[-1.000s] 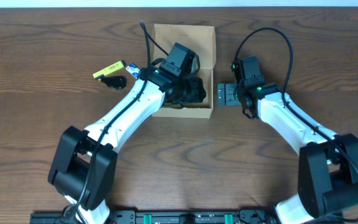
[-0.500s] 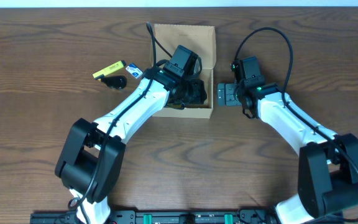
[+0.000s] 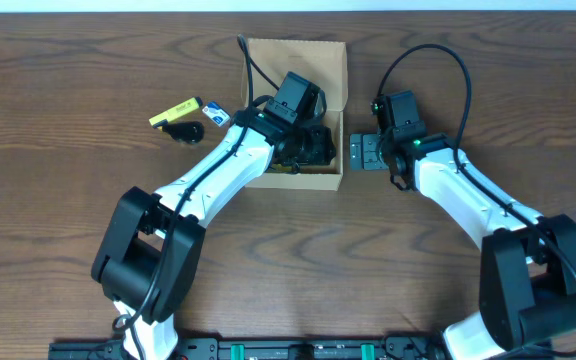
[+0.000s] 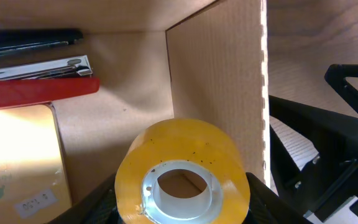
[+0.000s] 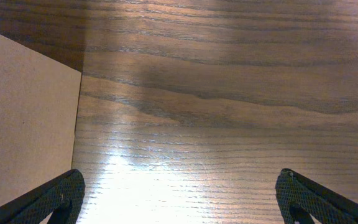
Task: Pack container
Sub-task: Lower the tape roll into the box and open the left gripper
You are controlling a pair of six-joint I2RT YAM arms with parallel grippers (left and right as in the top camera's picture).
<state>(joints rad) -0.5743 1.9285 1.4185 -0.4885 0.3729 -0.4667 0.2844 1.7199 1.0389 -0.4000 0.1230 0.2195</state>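
The container [image 3: 298,65] is an open tan cardboard box at the table's middle back. My left gripper [image 3: 304,146] reaches down inside it, near its right wall [image 4: 216,81]. That gripper [image 4: 182,202] is shut on a yellow roll of tape [image 4: 182,165] with a white core, held just above the box floor. A red and silver stapler [image 4: 39,87], a black item [image 4: 30,38] and a pale yellow packet [image 4: 17,155] lie in the box. My right gripper [image 3: 366,153] stands open over bare table just right of the box; between its jaws [image 5: 182,199] is only wood.
Left of the box lie a yellow item [image 3: 174,112], a black item [image 3: 184,131] and a small blue and white item [image 3: 218,117]. The box's outer wall [image 5: 23,118] is close on the right gripper's left side. Black cables loop behind both wrists.
The left arm has shifted a little to the right, its gripper staying inside the box with the tape. The right arm has not moved.
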